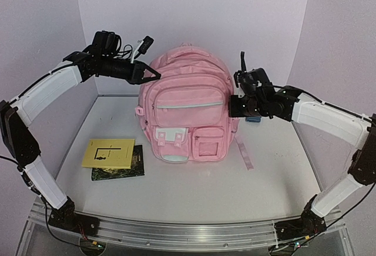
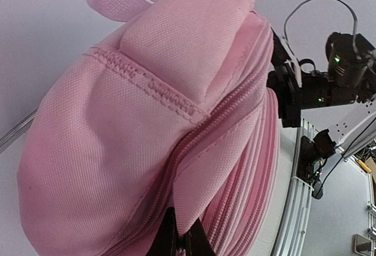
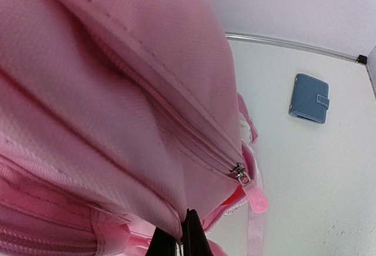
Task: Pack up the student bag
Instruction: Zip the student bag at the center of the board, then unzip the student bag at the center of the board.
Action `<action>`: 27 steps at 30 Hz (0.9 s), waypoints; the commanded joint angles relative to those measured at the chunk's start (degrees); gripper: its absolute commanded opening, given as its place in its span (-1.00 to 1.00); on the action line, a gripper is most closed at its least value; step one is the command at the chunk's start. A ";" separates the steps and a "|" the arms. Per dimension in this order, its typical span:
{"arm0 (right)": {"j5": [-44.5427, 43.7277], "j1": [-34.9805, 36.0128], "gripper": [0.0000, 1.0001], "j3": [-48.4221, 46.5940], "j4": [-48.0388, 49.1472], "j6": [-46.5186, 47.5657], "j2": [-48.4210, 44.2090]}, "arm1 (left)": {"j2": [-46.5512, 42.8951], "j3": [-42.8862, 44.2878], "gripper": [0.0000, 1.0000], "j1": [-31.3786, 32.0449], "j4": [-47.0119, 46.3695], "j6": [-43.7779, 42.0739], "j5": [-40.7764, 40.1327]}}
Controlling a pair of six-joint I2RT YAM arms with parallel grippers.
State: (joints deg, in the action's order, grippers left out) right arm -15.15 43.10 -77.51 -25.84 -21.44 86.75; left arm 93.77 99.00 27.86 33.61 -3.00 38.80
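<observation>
The student bag (image 1: 188,112), a large light-pink backpack, stands upright at the middle of the table with its front pockets facing me. My left gripper (image 1: 150,74) is at its upper left, shut on a flap of pink fabric beside the main zip (image 2: 183,224). My right gripper (image 1: 236,107) is against the bag's right side, shut on a fold of the bag's fabric (image 3: 179,228). In the right wrist view a metal zip slider (image 3: 239,172) with a pink pull tab (image 3: 256,198) sits just right of my fingers, and red lining shows under it.
A yellow book (image 1: 108,152) lies on a dark booklet (image 1: 122,168) at the bag's front left. A small blue wallet (image 3: 309,97) lies on the table to the bag's right, under my right arm. The pale walls stand close behind and at both sides.
</observation>
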 commanded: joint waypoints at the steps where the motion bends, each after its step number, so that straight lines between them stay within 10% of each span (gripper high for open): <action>1: 0.52 -4.25 -1.00 -7.95 8.54 4.76 4.14 | -2.54 -1.37 -0.99 0.16 2.47 0.56 6.01; 4: 2.52 -6.26 -1.00 -10.39 10.08 5.21 7.39 | -3.29 -3.09 -0.93 0.78 1.17 2.04 4.90; 10: 5.14 -7.82 -0.98 -10.78 11.69 4.78 8.54 | -10.36 -12.12 0.21 0.80 -2.91 8.35 -4.63; 14: 6.56 -7.81 -0.39 -9.91 11.94 4.73 7.42 | -19.59 -21.97 0.59 0.82 -7.84 14.37 -11.39; 20: 8.44 -7.86 0.32 -8.61 12.13 3.83 5.82 | -27.94 -35.94 0.65 2.10 -11.56 23.30 -17.13; 27: 9.44 -7.86 0.40 -6.47 12.65 2.60 4.90 | -27.14 -44.75 0.53 5.36 -16.04 29.79 -22.23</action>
State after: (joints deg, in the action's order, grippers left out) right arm -7.87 34.85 -84.94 -17.12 -17.42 95.06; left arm 65.37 58.06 31.42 23.21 20.95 20.77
